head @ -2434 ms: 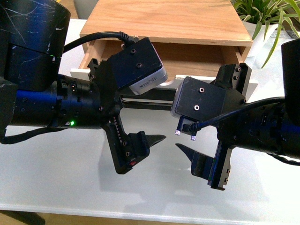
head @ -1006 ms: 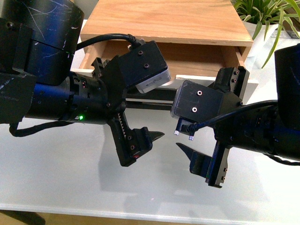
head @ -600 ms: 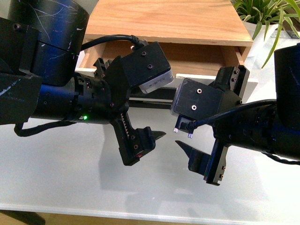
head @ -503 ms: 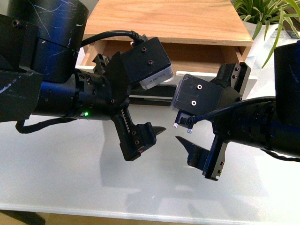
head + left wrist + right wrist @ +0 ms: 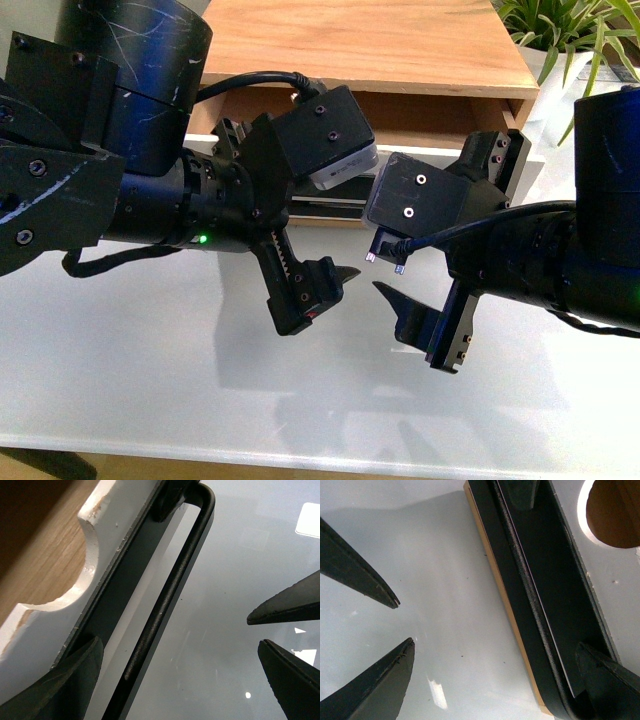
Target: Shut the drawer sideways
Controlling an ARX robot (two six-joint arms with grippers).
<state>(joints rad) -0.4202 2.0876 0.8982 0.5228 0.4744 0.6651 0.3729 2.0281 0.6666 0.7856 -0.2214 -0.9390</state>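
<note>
Table (image 5: 150,380): near edge runs across the bottom of the front view. Broad bare white strip btwn that edge and the arms, so free room on the near side. Tight at centre: the near fingertips of the two grippers point at each other, just apart, above the table.

Left gripper (image 5: 180,641): spread wide, holding nothing. Near finger (image 5: 305,295) hangs over bare table. Far finger (image 5: 75,680) sits at the drawer's front face; touching or just off, can't tell. Bar handle (image 5: 165,605) runs thru the gap btwn the fingers, apart from both in the left wrist view.

Right gripper (image 5: 495,642): likewise wide apart and empty, w/ the handle passing btwn its fingers. Far finger (image 5: 602,672) lies close over the handle's bent end; contact can't be told.

Drawer (image 5: 117,525): just beyond both grippers, mid-table, pulled partway out of a wooden cabinet (image 5: 370,45). A strip of light wood inside shows under the cabinet top. White front faces the robot, w/ the half-round notch (image 5: 57,575) in its top edge.

Arms: left arm (image 5: 100,190) comes in from the left, right arm (image 5: 590,260) from the right. Forearms approx level over the table, wrists rolled so each finger pair splits near/far. Green LED (image 5: 203,238) lit on the left arm.

Far right corner: plant (image 5: 560,30), leaves hanging near the right arm.
</note>
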